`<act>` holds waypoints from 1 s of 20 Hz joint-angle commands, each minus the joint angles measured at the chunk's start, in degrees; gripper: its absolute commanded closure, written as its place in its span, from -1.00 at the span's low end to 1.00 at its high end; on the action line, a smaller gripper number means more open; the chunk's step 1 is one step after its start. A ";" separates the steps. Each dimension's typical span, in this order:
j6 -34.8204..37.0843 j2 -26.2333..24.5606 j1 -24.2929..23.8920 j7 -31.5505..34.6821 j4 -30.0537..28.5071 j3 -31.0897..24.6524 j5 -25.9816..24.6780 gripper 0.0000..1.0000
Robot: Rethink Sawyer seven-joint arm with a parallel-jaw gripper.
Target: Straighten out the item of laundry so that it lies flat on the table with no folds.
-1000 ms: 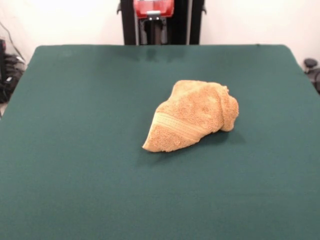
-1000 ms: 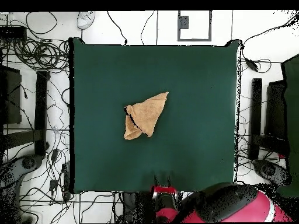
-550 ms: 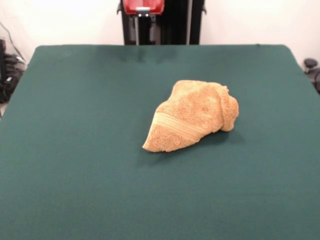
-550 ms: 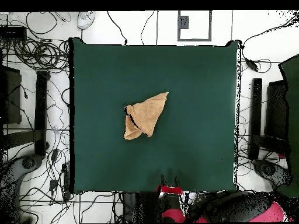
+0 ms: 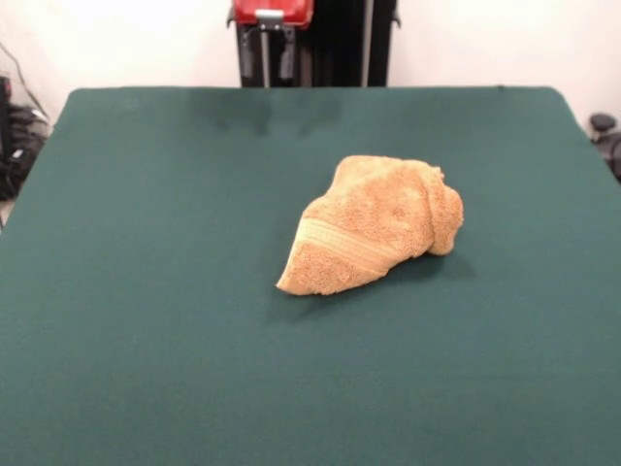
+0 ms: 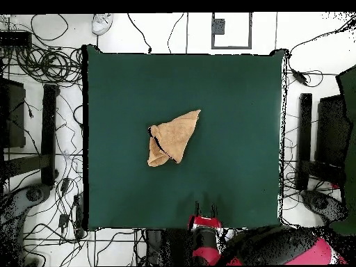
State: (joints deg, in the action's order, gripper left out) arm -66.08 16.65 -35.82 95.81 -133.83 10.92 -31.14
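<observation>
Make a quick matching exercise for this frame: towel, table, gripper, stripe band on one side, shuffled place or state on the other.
Things:
1. towel
2. table
3. gripper
4. stripe band

Place or state:
A. at the table's edge nearest the robot's base, apart from the cloth
B. dark green, mostly bare
C. crumpled in a folded heap near the table's middle
D. runs across the lower front of the heap in the front view

Pairs: 1-C, 2-B, 3-A, 4-D
</observation>
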 commanded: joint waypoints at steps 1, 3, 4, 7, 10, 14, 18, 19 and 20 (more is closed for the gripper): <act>1.31 -2.36 6.10 11.47 9.36 -8.01 11.71 -1.00; 2.00 -2.55 7.18 11.95 9.98 -8.55 13.76 -1.00; 1.93 -2.35 7.85 12.11 9.97 -8.74 14.89 -1.00; 1.86 -3.06 9.78 11.95 10.80 -8.77 16.91 -1.00; 1.54 -3.76 11.26 10.96 12.84 -8.54 17.00 -1.00; 1.61 -4.00 11.96 11.25 14.58 -8.53 16.48 -1.00; 0.10 -3.27 12.96 12.29 13.51 -8.36 18.11 -1.00; 1.11 -3.10 11.79 12.83 14.19 -8.37 17.27 -1.00; 0.18 -4.51 11.82 13.38 14.49 -8.55 17.56 -1.00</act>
State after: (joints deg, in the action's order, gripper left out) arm -66.03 16.11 -25.69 95.81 -128.45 9.21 -19.27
